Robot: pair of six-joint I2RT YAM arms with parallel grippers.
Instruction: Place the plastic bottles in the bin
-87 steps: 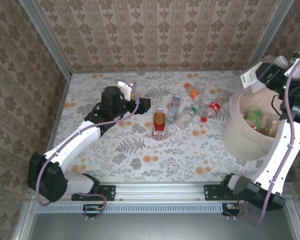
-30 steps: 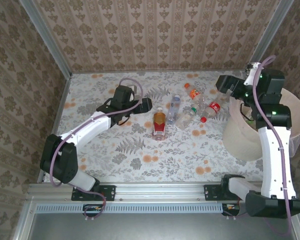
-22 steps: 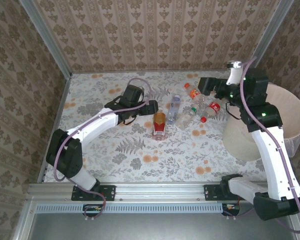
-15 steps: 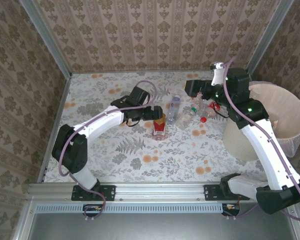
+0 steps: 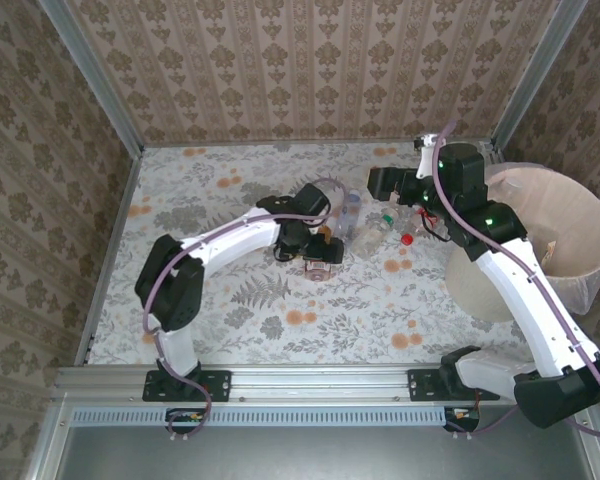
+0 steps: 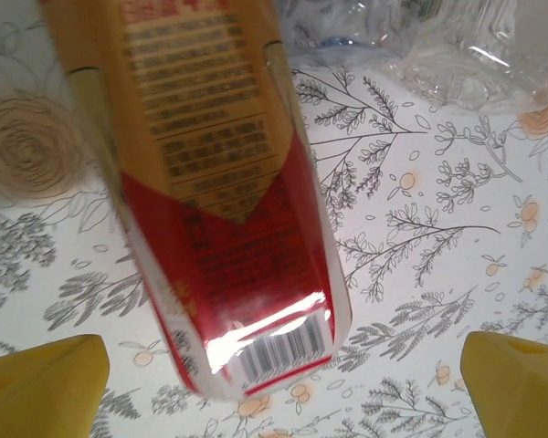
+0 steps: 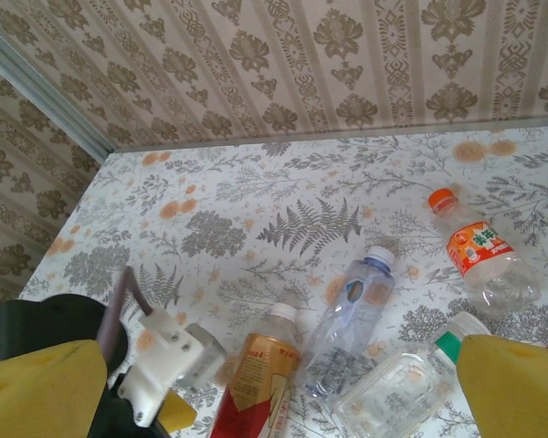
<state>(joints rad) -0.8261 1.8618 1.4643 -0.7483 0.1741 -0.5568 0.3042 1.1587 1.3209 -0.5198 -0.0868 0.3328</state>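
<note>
on the table [image 5: 230, 300], a white surface printed with grey ferns and orange flowers, the loose bottles [image 5: 372, 235] lie together right of the middle. brown patterned walls [image 5: 310, 70] with grey metal posts close it in on three sides. a rail [image 5: 310, 385] runs along the near edge by my bases. the bin [image 5: 480, 280] stands at the right edge, partly behind my right arm.

my left gripper [image 6: 279, 388] is spread wide and grips nothing. its yellow fingers [image 6: 36, 388] stand either side of the red bottle [image 6: 219, 228], clear of it, and the bottle lies flat on the table. my right gripper [image 7: 274, 392] is just as wide, with nothing in it, hanging over the far side of the cluster. from its wrist i look down on the orange-cap bottle [image 7: 479, 255] and the blue bottle [image 7: 352, 301]. the green-cap bottle [image 7: 402, 388] lies just beside the blue one, and the red bottle lies to its left with my left gripper next to it.

about three seconds back my left arm lay over the left half of the table, its gripper just left of the bottles. it has since swung right onto the red one. my right gripper was then up by the bin's far rim, and it has come across left to the cluster. the bottles on the table have not moved.
</note>
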